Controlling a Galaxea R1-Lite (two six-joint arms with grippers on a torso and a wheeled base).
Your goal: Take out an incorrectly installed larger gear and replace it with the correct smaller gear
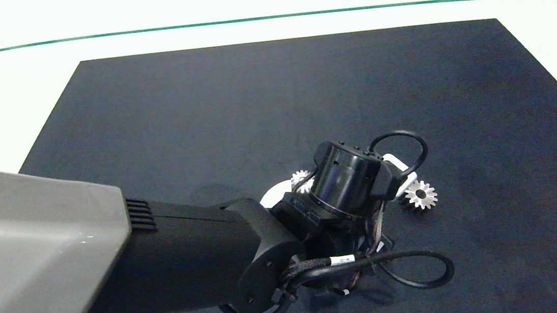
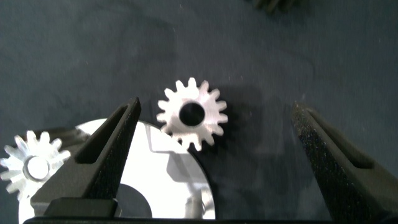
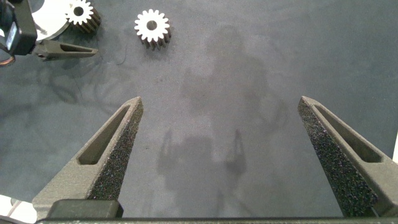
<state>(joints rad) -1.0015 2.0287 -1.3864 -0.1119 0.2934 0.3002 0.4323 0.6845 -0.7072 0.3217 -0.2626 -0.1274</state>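
The smaller gear (image 1: 420, 195), silver with sharp star-like teeth and a dark bore, lies loose on the black mat, touching the rim of the white round plate (image 2: 163, 186). In the left wrist view this smaller gear (image 2: 191, 114) shows between the fingertips of my left gripper (image 2: 216, 106), which stands open above it, holding nothing. A second gear (image 2: 34, 165) with blunter teeth sits on the plate with a bright pin in its bore; I cannot tell whether it is the larger gear. My right gripper (image 3: 221, 102) is open over bare mat, well away from the smaller gear (image 3: 152, 26).
The black mat (image 1: 253, 102) covers most of the white table. The left arm's wrist (image 1: 347, 180) and its looping cables (image 1: 422, 270) hide most of the plate in the head view. The right arm does not show there.
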